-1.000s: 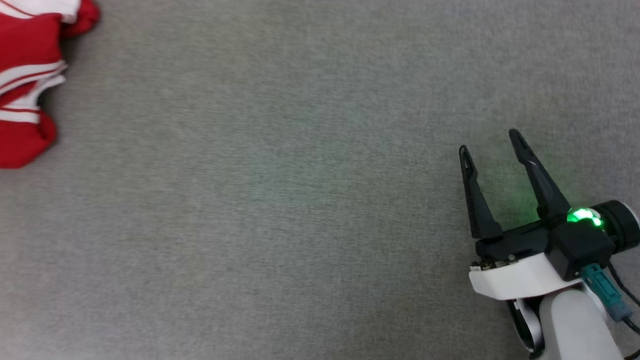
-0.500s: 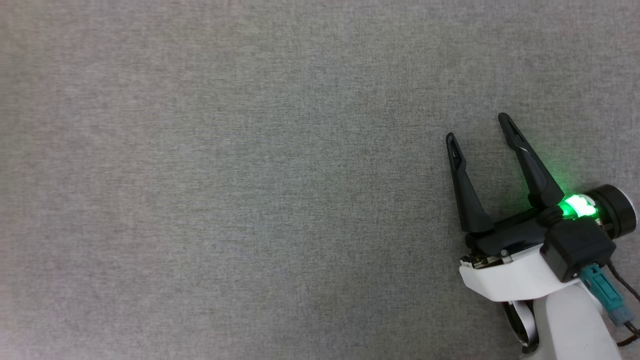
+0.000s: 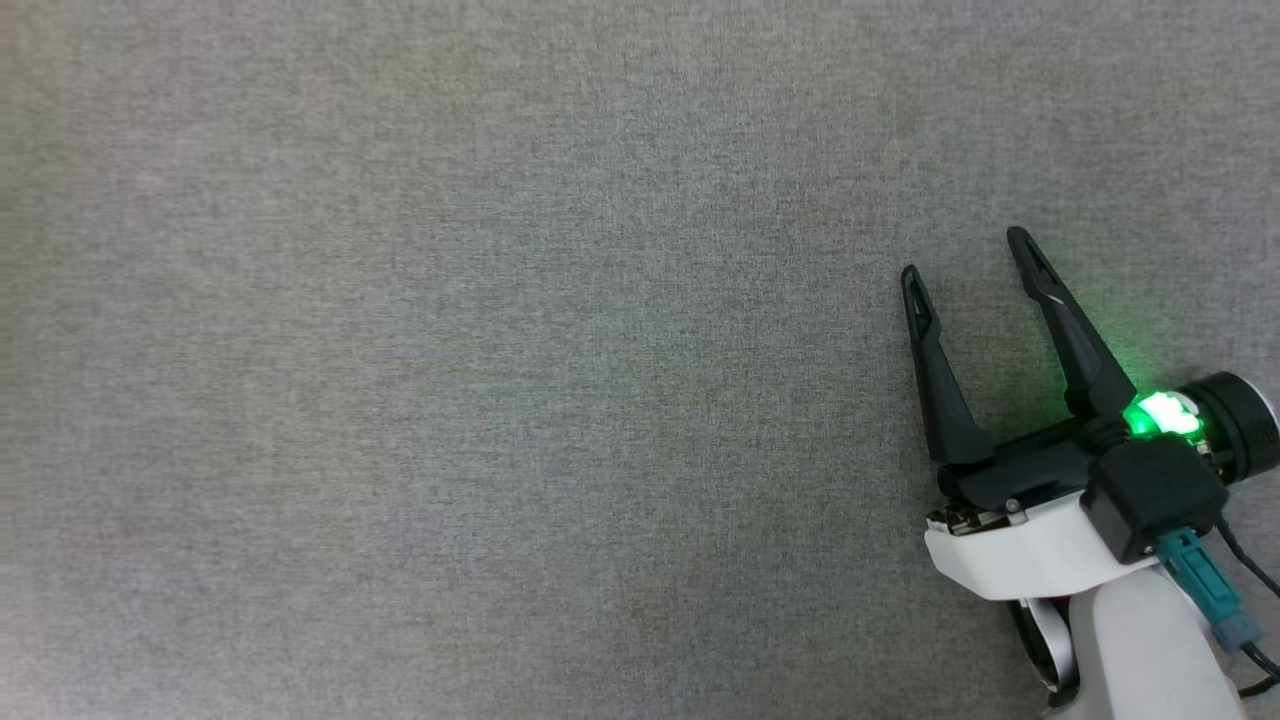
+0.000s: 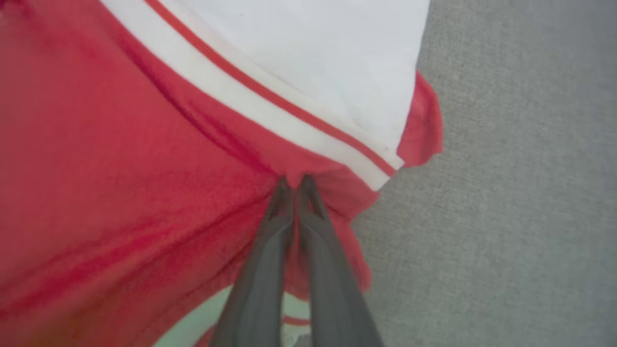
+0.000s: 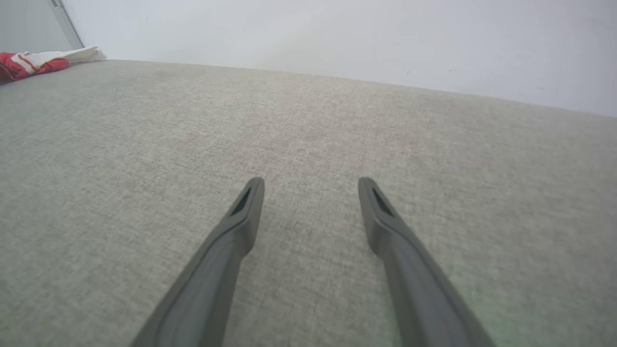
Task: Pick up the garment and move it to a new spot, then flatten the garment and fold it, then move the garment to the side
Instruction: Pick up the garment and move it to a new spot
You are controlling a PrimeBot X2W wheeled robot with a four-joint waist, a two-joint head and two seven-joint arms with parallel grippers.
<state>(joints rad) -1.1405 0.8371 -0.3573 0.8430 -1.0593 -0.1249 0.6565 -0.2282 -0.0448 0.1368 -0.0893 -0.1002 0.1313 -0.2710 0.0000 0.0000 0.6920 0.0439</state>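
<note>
left gripper (image 4: 294, 180) now tight on garment (image 4: 120, 168)

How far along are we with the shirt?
Barely started. Done: the left gripper is shut on a fold of the garment beside its striped trim. In hand: the pick-up; the garment lies crumpled on the grey surface. Left: moving, flattening, folding, setting aside. The right gripper hovers open, holding nothing.

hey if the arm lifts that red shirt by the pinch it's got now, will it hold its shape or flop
Probably flops: the garment puckers into creases where the left tool pinches it. Likely light, the pinched fold being thin. It may drag across the grey surface.
</note>
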